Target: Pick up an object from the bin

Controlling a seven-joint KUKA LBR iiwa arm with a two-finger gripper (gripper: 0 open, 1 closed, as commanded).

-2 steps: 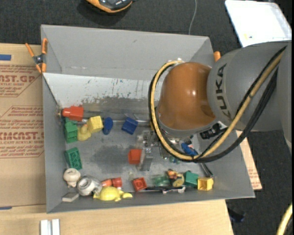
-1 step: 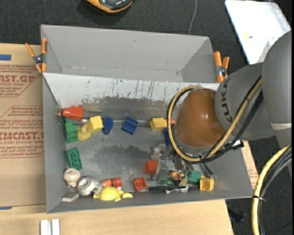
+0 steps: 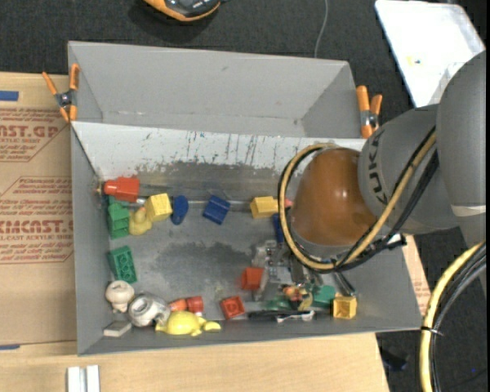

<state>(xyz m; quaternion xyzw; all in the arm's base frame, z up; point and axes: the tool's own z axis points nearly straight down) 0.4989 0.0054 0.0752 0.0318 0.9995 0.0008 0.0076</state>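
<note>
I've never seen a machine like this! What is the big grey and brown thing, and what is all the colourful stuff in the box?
The big grey thing is a robot arm. It reaches in from the right of the picture, which a camera took from above. The brown dome is a cover on its wrist, with cables looped round it. Under it is the gripper, the robot's hand, low in the near right corner of the grey metal bin. Closest to it lie a red block and a yellow block. Further left are a blue block, a heap of blocks and a yellow toy. I cannot tell if it has caught anything.
</note>
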